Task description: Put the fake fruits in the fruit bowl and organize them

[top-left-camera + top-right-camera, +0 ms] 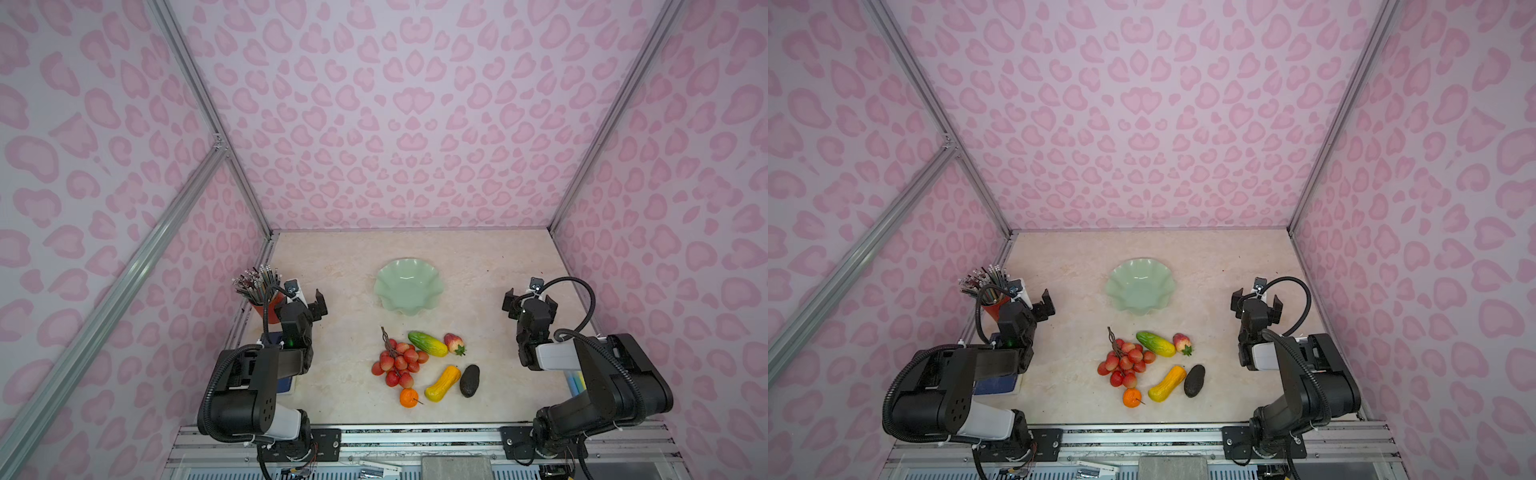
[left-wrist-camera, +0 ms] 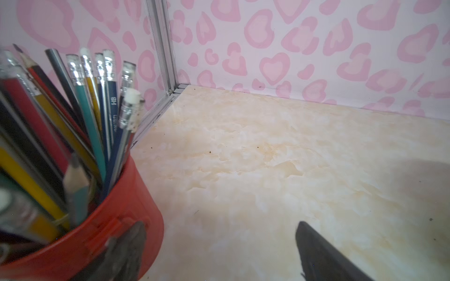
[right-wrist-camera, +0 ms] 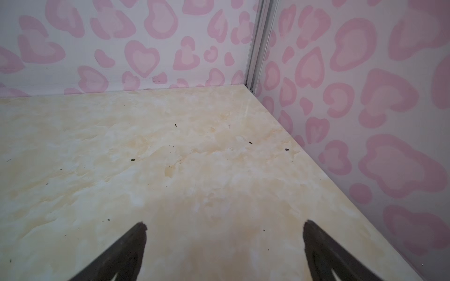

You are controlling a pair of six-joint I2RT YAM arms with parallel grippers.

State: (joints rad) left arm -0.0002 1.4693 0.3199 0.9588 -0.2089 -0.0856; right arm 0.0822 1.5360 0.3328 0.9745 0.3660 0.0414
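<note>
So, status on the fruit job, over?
Left end effector open, empty; right end effector open, empty. Six fake fruits on table, fruit bowl empty. Red pencil cup close by left end effector.

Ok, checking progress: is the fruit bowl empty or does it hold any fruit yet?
Empty. The fruit bowl shows only bare green inside; all six fake fruits lie on the table.
</note>
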